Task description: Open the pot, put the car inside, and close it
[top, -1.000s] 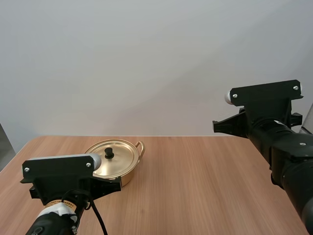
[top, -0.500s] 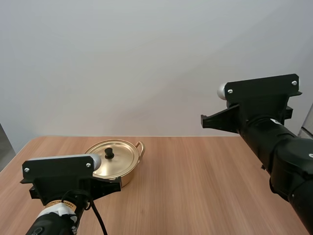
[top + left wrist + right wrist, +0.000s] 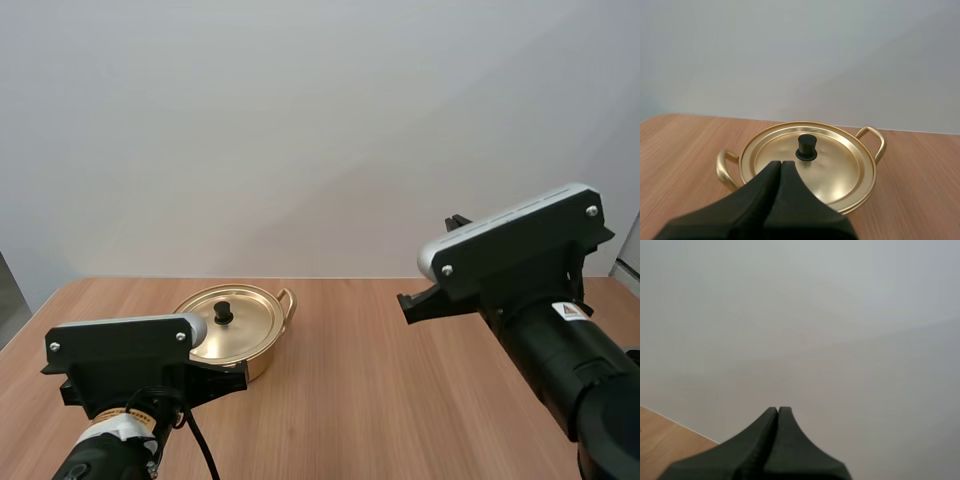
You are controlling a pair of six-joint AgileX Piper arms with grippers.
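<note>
left gripper, fingers pressed together on nothing, faces the shiny gold metal pot at the high view's lower left; its flat gold lid looks light, stiff and slippery, so i'd pinch the small black knob.

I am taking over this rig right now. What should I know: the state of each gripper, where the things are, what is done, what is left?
Left gripper: shut on nothing, close to the pot, aimed toward the knob of the lid.
Right gripper: shut on nothing, raised over the right side of the table, far from the pot.
Pot: on the table's left side, lid on.
Done: nothing.
Left: lift the lid, put the car in, close.
</note>
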